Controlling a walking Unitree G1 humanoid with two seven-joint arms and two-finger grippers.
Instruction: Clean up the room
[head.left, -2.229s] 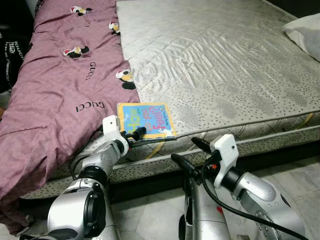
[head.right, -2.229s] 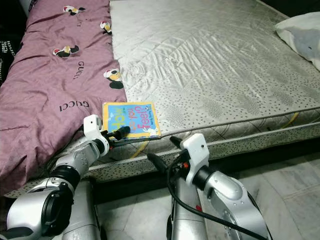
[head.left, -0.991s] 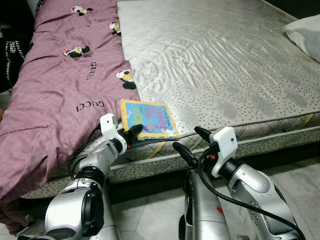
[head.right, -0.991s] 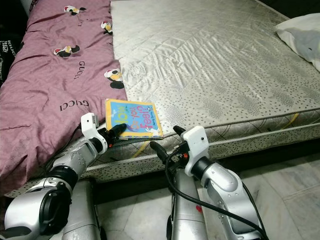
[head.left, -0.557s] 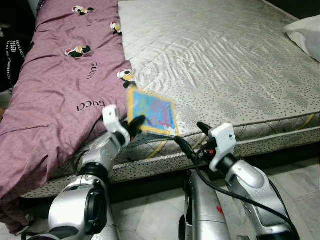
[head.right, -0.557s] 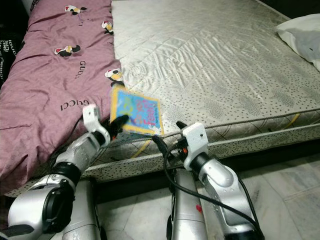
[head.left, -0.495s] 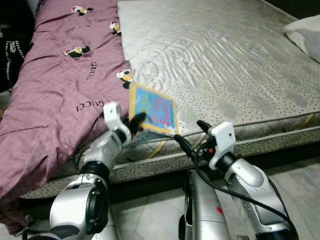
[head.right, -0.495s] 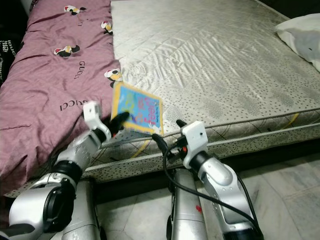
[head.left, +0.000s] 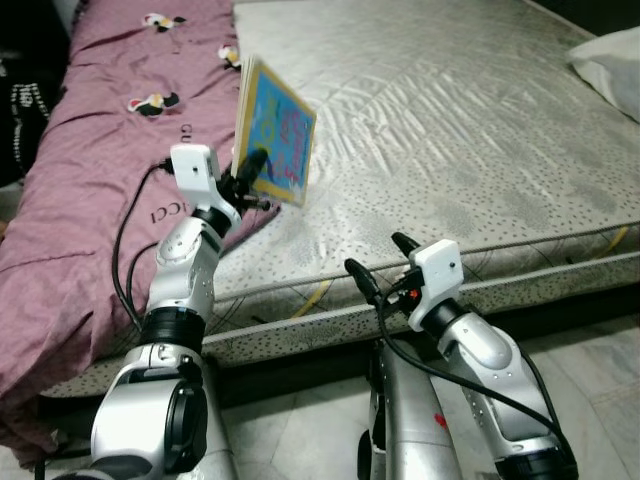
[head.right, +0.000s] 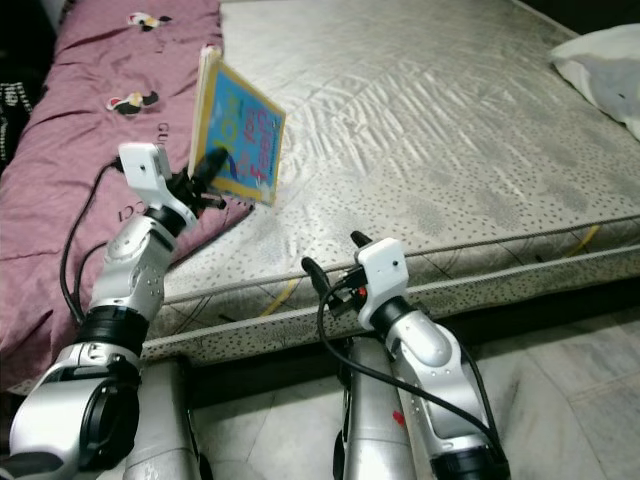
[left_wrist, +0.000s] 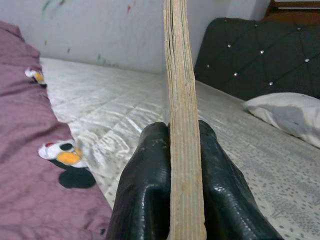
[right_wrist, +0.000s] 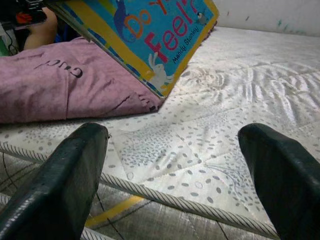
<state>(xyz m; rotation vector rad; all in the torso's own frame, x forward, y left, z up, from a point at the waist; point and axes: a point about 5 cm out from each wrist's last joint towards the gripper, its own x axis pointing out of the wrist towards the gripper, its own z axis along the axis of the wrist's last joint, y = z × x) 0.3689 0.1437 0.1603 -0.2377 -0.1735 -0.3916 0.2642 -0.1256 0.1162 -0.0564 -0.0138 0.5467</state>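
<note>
Children's board book (head.left: 275, 132) with a bright blue and yellow cover is pinched upright at its lower edge by the left end effector (head.left: 247, 170), above the grey quilted mattress (head.left: 470, 130). The right end effector (head.left: 378, 268) is spread wide, holding nothing, near the mattress edge. Carrying it well likely means a firm clench and a level wrist, since the tall book could pivot.

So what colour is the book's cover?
The book is bright blue with a yellow border and pink letters, clearest in the right wrist view.

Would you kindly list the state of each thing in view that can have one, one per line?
Book: closed, lifted clear of the bed, tilted on edge.
Left gripper: shut on the book's lower edge.
Right gripper: open, holding nothing, at the mattress edge.
Purple blanket: spread over the bed's left side, rumpled.
Mattress: bare, no sheet.
White pillow: lying at the far right.
</note>
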